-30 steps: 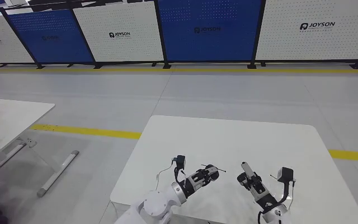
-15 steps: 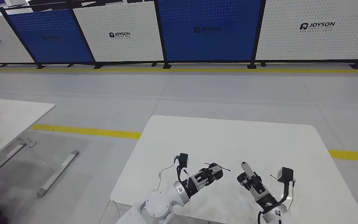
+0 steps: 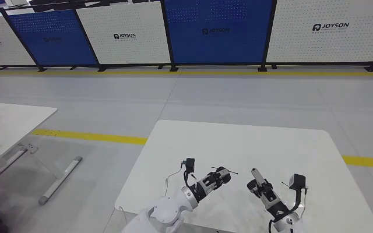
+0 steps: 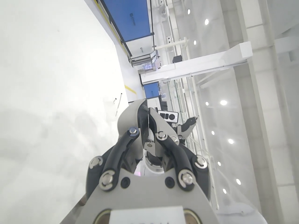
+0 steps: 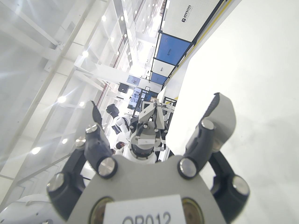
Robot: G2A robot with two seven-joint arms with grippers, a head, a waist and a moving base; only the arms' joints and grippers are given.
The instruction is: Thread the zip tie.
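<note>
Left claw [image 4: 146, 108] is clenched on the tie [image 4: 148, 127], pinching the thin black strip edge-on between its pads. Seen from above, a short length of the strip juts out to the right, over the near part of the table [image 3: 233, 140]. Right claw [image 5: 155, 104] hangs released and empty just to the right, facing the left one with a gap between them.

The main risk is probably the hold itself. The strip is narrow and springy, and so little of it lies in the pads that a nudge could make it pivot or slide out and fall to the table. A second risk is alignment. The free end is fine and may droop or twist, so if the right claw closes off the line it would likely push the strip aside rather than catch it, bending it or levering it loose. Which end sticks out, head or tail, is too small to tell. If the slot faces the wrong way, threading would probably jam. Closing fast could also knock the two claws together.
</note>
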